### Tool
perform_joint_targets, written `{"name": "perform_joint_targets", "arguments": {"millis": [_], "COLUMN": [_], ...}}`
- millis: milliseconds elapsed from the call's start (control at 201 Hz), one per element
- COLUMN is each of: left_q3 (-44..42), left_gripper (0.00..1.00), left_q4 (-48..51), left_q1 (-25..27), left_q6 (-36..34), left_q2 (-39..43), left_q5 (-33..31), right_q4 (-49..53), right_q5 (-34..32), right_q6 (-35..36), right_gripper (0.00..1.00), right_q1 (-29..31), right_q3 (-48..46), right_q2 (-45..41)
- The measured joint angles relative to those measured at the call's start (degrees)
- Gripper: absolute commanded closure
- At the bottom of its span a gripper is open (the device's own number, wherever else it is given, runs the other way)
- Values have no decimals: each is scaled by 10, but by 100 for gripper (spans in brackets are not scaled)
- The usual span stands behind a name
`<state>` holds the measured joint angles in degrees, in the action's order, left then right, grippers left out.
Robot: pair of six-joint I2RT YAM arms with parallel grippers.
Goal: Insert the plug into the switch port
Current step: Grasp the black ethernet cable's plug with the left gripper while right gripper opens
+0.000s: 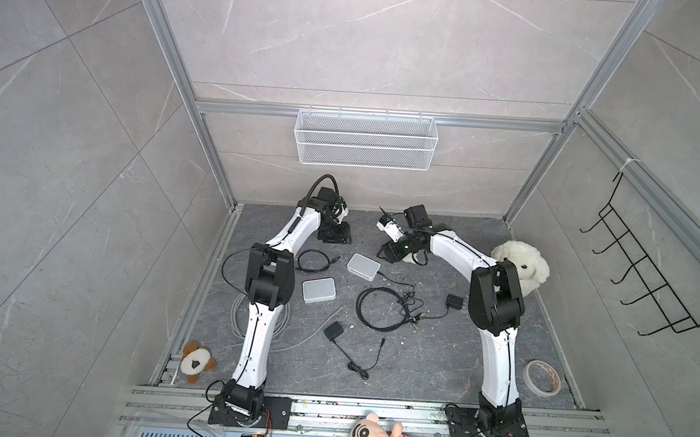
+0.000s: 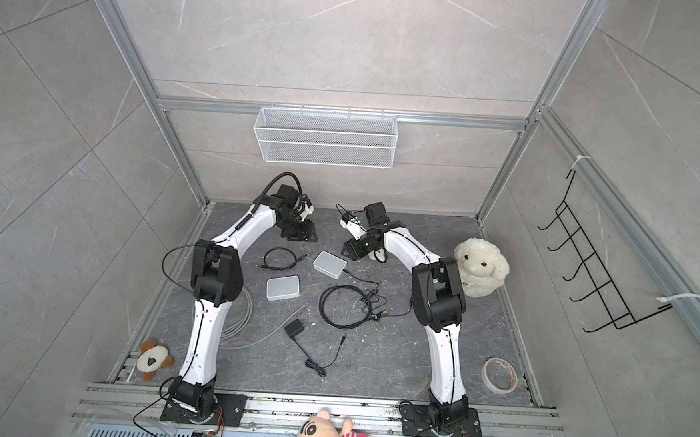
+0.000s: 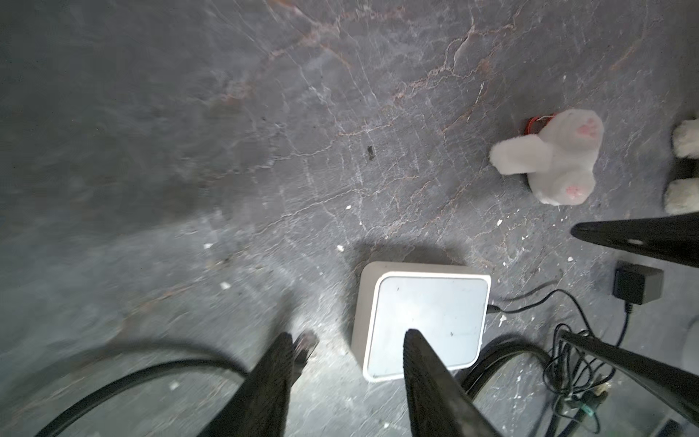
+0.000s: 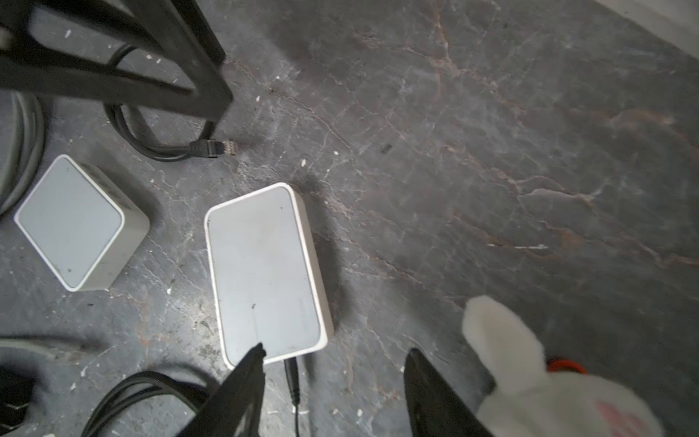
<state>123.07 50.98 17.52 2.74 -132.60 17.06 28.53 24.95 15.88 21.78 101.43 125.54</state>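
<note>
While both grippers hung open and empty, the plug [image 3: 307, 346] lay on the floor [image 3: 340, 113] close by one jaw of the left gripper [image 3: 348, 335] rather than centred in its gap, so closing there could have caught only an edge and flicked it aside. The switch [image 4: 264, 272] sat loose just ahead of the right gripper [image 4: 336, 349], its ports hidden; unbraced, it would likely have slid under insertion, and the power lead [image 4: 292, 378] between those jaws could have snagged.

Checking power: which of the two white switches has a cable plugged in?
The rear switch, the one lying farther back: a thin black cable enters its side. The front switch shows none.
</note>
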Motion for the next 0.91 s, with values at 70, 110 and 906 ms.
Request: {"name": "perform_joint_targets", "arguments": {"millis": [70,110,906], "left_q3": [-28,-38,-153], "left_gripper": [55,55,62], "left_q4": [6,12,15], "left_q1": [-7,-11,11], "left_q6": [-35,-53,-199], "left_q2": [28,37,19], "left_q5": [-18,-25,-78], "right_q4": [-16,-21,-44], "right_q5": [9,12,1], "right_q6": [-23,-33,-74], "right_gripper": [40,40,40], "right_q1": [5,7,10], "right_q3": [-9,-11,-11], "right_q2": [0,0,0]}}
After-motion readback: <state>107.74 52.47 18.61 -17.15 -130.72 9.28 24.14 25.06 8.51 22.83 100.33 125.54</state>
